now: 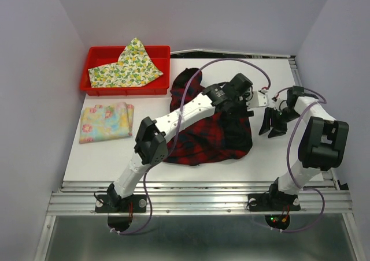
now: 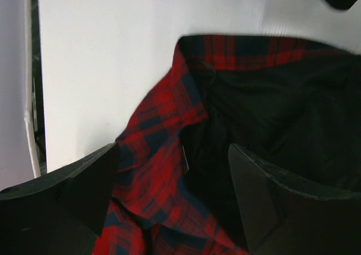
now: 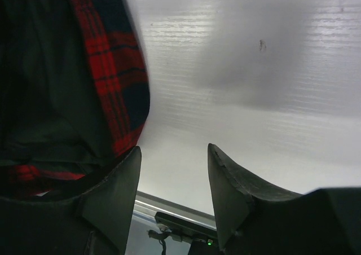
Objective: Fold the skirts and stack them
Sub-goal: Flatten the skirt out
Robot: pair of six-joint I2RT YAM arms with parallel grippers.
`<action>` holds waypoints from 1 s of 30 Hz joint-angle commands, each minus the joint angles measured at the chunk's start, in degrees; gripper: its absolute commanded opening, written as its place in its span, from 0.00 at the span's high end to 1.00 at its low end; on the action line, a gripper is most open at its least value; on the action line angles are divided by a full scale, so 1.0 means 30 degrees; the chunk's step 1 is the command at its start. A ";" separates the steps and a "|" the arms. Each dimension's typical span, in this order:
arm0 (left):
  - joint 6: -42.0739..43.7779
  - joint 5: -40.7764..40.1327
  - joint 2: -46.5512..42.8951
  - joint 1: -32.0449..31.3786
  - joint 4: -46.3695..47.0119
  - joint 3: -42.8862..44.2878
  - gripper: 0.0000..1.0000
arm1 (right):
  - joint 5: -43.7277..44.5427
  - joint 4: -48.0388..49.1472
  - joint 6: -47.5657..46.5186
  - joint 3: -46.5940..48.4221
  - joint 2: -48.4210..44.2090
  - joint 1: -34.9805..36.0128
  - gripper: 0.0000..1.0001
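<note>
The lemon-print skirt (image 1: 124, 67) is contained in the red tray (image 1: 101, 56); the left gripper (image 2: 174, 153) is spread wide, the right gripper (image 3: 174, 150) half-parted, both empty.

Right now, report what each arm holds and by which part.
Nothing is held. The left gripper is open above the plaid skirt; the right gripper, open above the table.

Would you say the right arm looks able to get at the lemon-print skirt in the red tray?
Probably not: the lemon-print skirt lies in the red tray at the far left, and the left arm stretches across the plaid skirt in between.
</note>
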 commanded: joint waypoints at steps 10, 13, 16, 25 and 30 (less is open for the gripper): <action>0.2129 -0.7669 0.1914 0.0760 0.0763 0.0942 0.57 | -0.1347 0.1788 0.1574 -0.1283 0.1038 -0.0072 0.44; 0.0842 -0.7789 0.0864 0.1375 0.1992 0.1529 0.92 | -0.2864 0.2608 0.1810 -0.1897 0.0688 -0.0072 0.43; -0.1175 -0.6567 -0.0658 0.2542 0.2319 0.1295 1.00 | -0.4124 0.3545 0.1898 -0.2367 0.0278 -0.0072 0.43; -0.7803 -0.0707 -0.1957 0.8021 0.1852 -0.1487 1.00 | -0.9079 0.7235 0.4501 -0.3364 -0.0368 -0.0072 0.41; -0.9390 0.4098 -0.1720 1.0571 0.1792 -0.2686 1.00 | -1.0980 1.0074 0.6872 -0.4038 -0.0223 -0.0072 0.39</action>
